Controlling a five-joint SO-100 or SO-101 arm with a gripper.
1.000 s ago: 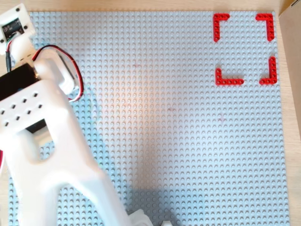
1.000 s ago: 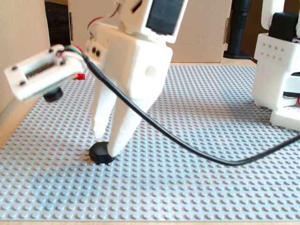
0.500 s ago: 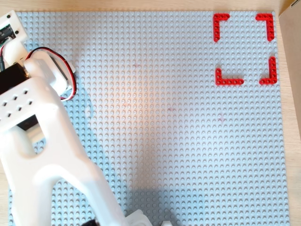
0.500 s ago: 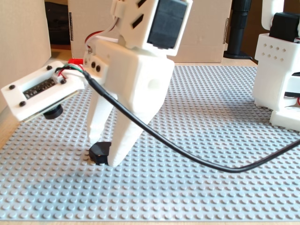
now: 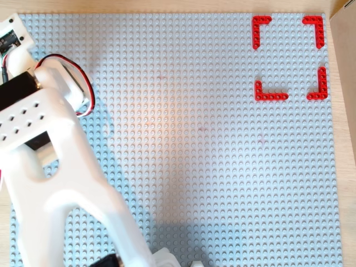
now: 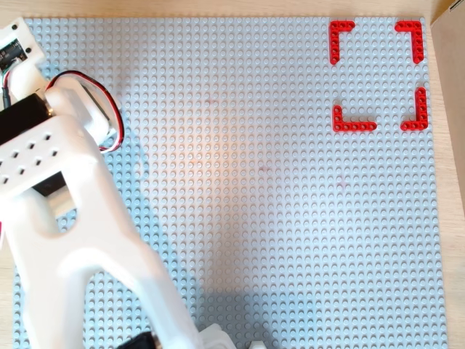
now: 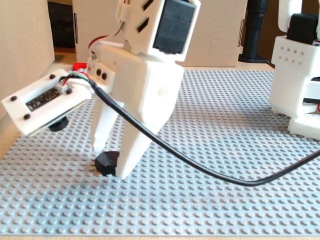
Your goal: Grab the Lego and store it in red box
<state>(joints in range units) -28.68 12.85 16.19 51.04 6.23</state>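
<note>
Down on the grey baseplate (image 7: 225, 150) in the fixed view, the gripper (image 7: 111, 162) straddles the black Lego (image 7: 107, 162), fingers apart around it. Closing squarely before lifting seems wise; the red box (image 5: 289, 58) lies well apart.

Both overhead views look straight down on the grey baseplate (image 5: 211, 144) identically, from fairly high. The fixed view sits low at the baseplate's (image 7: 210, 200) edge, close, looking across it.
</note>
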